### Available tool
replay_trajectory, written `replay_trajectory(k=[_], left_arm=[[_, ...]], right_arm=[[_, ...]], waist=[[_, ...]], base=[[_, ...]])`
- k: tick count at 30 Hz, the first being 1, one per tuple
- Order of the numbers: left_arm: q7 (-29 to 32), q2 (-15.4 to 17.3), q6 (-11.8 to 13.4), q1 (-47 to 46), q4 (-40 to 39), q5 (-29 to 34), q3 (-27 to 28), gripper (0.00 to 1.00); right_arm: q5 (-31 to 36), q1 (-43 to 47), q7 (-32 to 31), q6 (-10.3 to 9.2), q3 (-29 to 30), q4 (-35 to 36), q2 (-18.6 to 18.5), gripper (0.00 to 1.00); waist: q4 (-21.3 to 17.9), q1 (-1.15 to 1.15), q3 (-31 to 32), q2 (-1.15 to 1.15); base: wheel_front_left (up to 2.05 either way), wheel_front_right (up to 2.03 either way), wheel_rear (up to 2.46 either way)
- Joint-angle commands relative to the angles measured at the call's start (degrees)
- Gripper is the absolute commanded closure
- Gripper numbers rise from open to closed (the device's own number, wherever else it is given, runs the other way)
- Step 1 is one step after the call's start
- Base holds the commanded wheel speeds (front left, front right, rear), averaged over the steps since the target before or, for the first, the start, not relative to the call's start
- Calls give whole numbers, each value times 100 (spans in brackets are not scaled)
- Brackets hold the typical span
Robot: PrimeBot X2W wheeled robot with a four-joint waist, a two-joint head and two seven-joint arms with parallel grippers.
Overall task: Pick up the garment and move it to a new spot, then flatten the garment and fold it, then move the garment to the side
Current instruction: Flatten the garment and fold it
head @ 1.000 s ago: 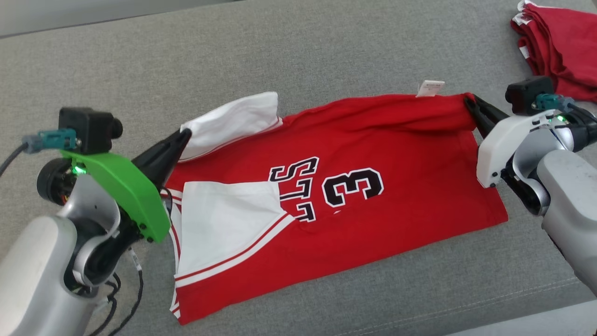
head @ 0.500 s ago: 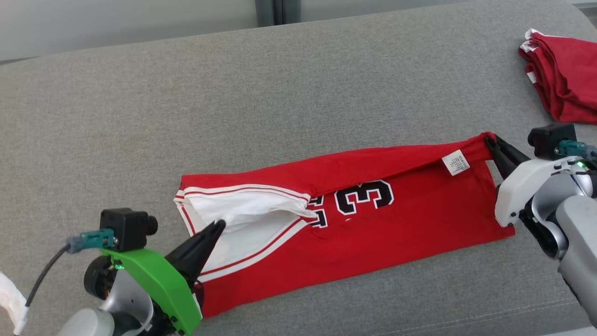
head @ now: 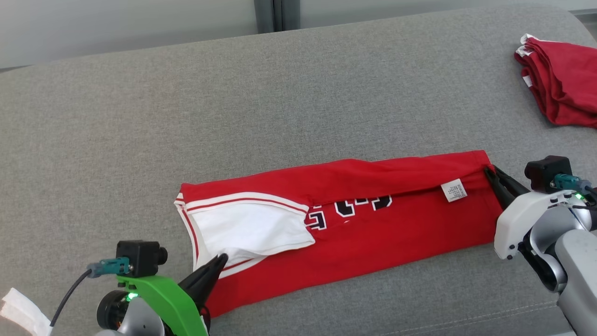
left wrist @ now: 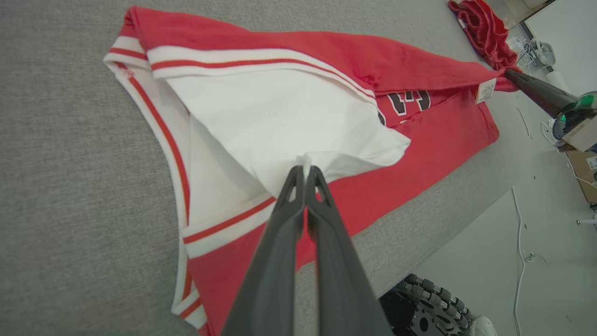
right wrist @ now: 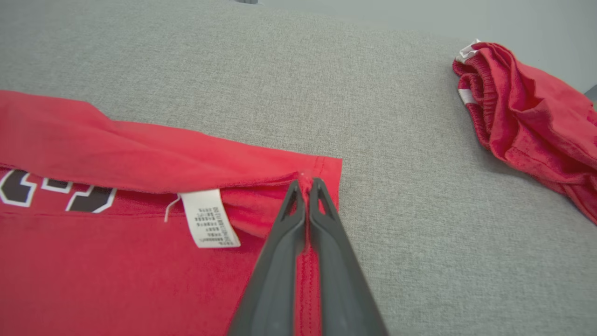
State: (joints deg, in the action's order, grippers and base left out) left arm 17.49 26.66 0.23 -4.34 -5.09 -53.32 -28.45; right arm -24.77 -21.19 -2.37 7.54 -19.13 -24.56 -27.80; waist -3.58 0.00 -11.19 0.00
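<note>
Lying on grey cushion (head: 280, 93), red garment (head: 396, 233), left pincer (left wrist: 305, 170) clamped on white panel (head: 252, 228), right pincer (right wrist: 305, 183) clamped on hem

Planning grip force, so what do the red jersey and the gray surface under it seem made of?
Red jersey: soft matte knit, perhaps cotton or polyester; it creases and folds limply. Gray surface: matte woven upholstery cloth, by its flecked weave and stitched seam.
</note>
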Motion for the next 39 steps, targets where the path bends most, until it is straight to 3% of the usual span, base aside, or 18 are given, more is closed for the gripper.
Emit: replay_trajectory(k=[1,2,3,4,16,24,33,39], left_arm=[[-77,18,-11,94,23,47,10,100],[-108,20,9,96,36,64,30,81],[-150,30,24,120,47,82,43,36],[-178,39,32,145,49,101,51,0],[-1197,-183,430,327,0,569,355,0],[-2106,-547,794,-29,341,1125,465,0],[-2878,-1039,1084,-469,1014,1750,244,0],[-3096,-1325,1033,-510,1448,1707,261,0]], right_arm=[[46,121,42,-11,51,73,45,72],[78,172,56,-11,82,109,56,57],[108,244,55,-11,102,170,71,16],[132,298,75,-11,122,224,89,0],[308,1200,0,-11,849,709,170,0],[560,1079,-279,-11,1573,875,433,0],[690,759,-635,-11,1839,598,680,0],[517,726,-907,-11,1933,43,824,0]], waist=[[-5,0,-3,0],[-9,0,-7,0],[-12,0,-13,0],[-15,0,-16,0],[-61,0,27,0],[-16,0,94,0],[273,0,278,0],[498,0,343,0]], base=[[0,0,0],[0,0,0],[0,0,0],[0,0,0],[0,0,0],[0,0,0],[0,0,0],[0,0,0]])
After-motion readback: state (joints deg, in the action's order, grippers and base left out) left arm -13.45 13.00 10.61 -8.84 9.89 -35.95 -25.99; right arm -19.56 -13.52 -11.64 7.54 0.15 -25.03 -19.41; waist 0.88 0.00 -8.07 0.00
